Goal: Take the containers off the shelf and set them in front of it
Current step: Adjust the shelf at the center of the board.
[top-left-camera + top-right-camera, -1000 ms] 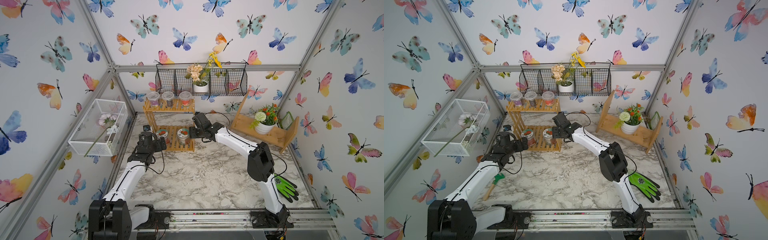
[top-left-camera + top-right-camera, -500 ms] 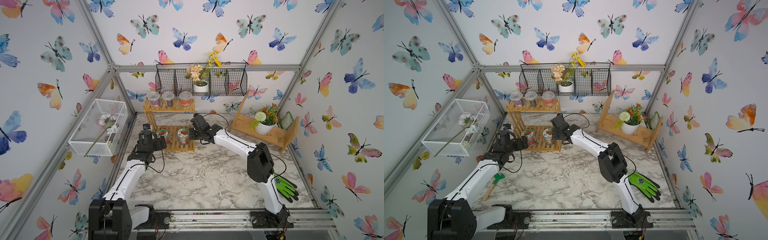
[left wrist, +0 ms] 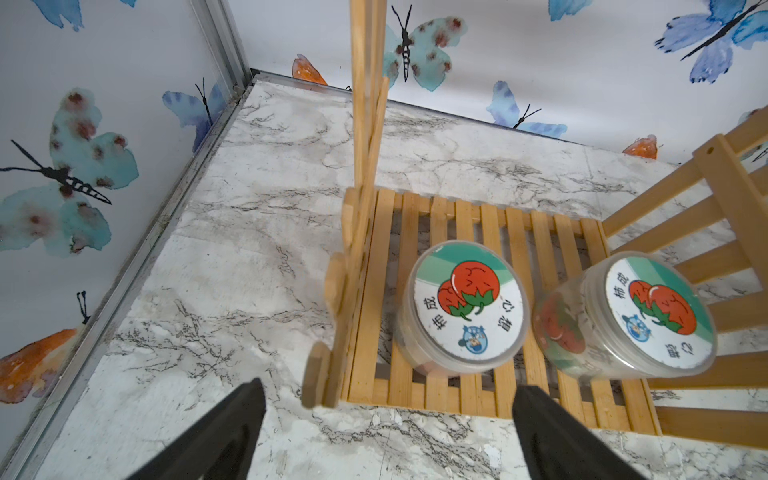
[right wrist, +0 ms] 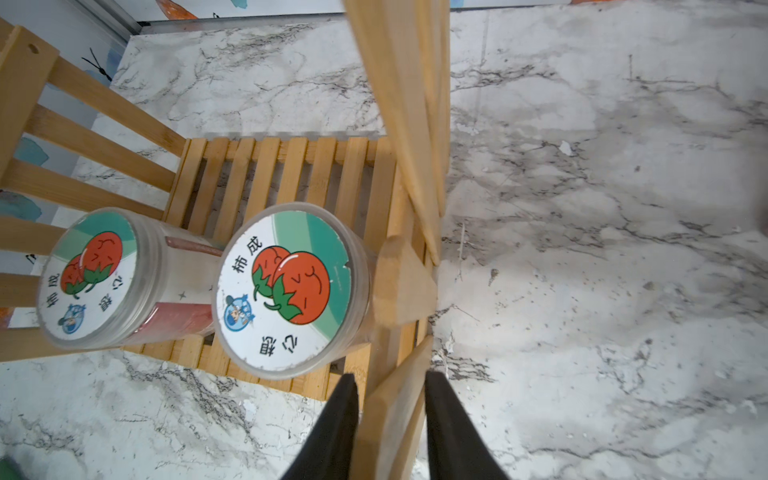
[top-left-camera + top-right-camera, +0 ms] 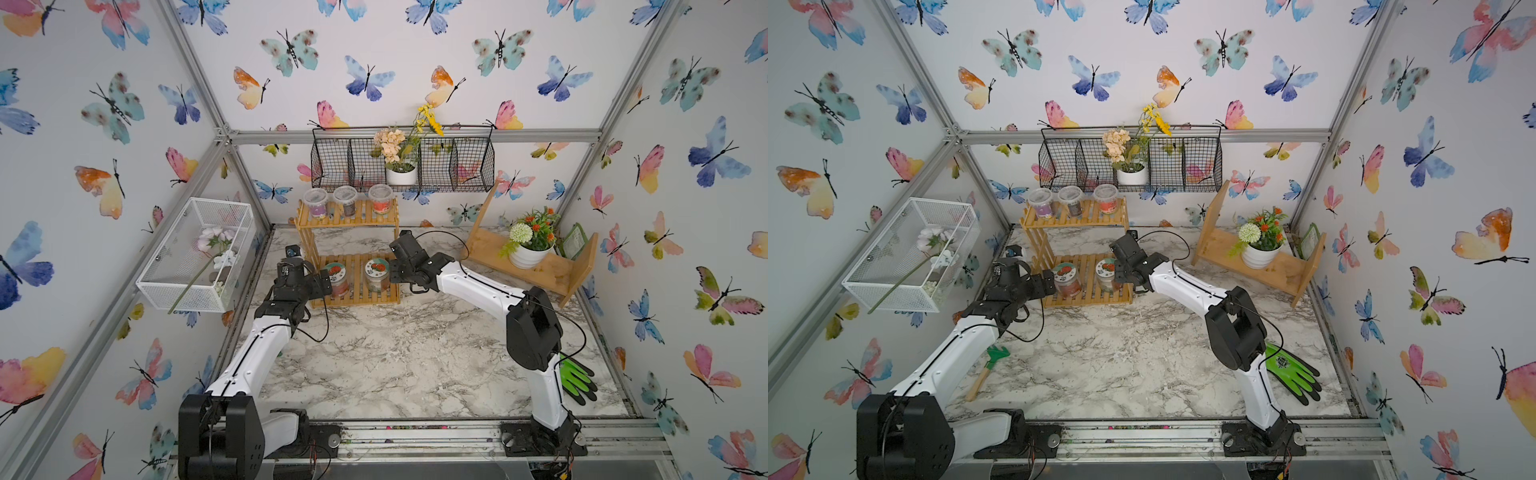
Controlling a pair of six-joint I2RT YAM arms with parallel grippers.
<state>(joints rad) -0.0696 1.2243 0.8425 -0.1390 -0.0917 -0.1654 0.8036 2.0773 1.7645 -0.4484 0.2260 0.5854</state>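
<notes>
Two-tier slatted shelf [image 5: 356, 289] toward back-left corner of marble desk [image 5: 395, 361], close to back edge. Upper tier: three lidded cups [image 5: 345, 198] upright in a row along the slats. Lower tier: two jars w/ white-teal lids and red fruit picture, both upright, with left jar [image 5: 336, 276] toward shelf's left end and right jar [image 5: 377, 274] toward its right end. All five containers on the shelf. At shelf's left end, level w/ lower tier, left gripper [image 3: 388, 386], fingers spread wide and gripping nothing, end frame and left jar just ahead of the gap in wrist view. At shelf's right end, right gripper [image 4: 390, 376], fingers pressed in on a slanted wooden slat of the end frame — pinching the shelf itself, not a jar. Elsewhere: green glove [image 5: 575, 376] near desk's right edge, by right arm; small rake [image 5: 988, 365] near left edge; plank shelf [image 5: 552, 274] w/ flower pot [image 5: 528, 257] toward back-right corner.
</notes>
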